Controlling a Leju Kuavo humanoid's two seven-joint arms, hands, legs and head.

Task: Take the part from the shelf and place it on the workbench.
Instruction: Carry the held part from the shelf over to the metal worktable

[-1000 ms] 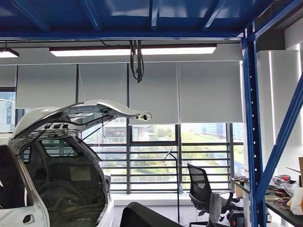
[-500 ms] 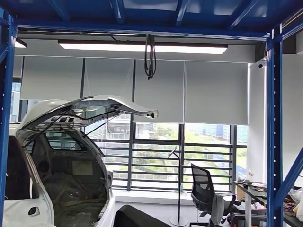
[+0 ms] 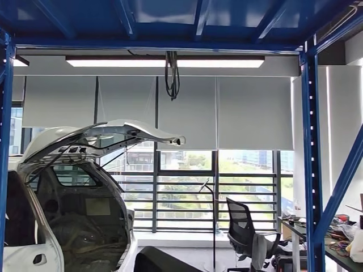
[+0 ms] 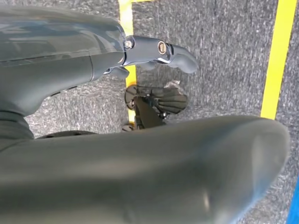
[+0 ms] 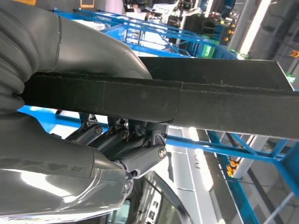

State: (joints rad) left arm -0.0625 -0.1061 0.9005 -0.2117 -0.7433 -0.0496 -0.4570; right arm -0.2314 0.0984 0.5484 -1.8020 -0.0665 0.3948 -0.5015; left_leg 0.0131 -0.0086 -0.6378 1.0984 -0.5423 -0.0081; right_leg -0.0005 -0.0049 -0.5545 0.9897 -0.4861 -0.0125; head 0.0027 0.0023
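My right hand (image 5: 116, 144) grips the part (image 5: 211, 105), a long flat black panel with a felt-like edge. The thick thumb (image 5: 98, 51) lies on one face and the dark fingers (image 5: 141, 149) curl against the other. The panel runs out well past the hand, towards blue racking. My left hand (image 4: 116, 56) hangs over grey carpet with its fingers (image 4: 169, 99) apart and nothing in them. A dark rounded shape (image 3: 167, 260) sits at the bottom edge of the head view; I cannot tell whether it is the part.
Blue shelf posts (image 3: 311, 170) frame the head view on both sides, with a blue deck overhead. A cluttered workbench (image 3: 338, 252) stands at the lower right behind the right post. A white car (image 3: 77, 198) with its tailgate raised stands on the left, and an office chair (image 3: 241, 226) by the windows.
The camera has turned: the whole scene shifted right, then slightly back left. The left blue post has come into view, and the right post now stands further right than a second ago.
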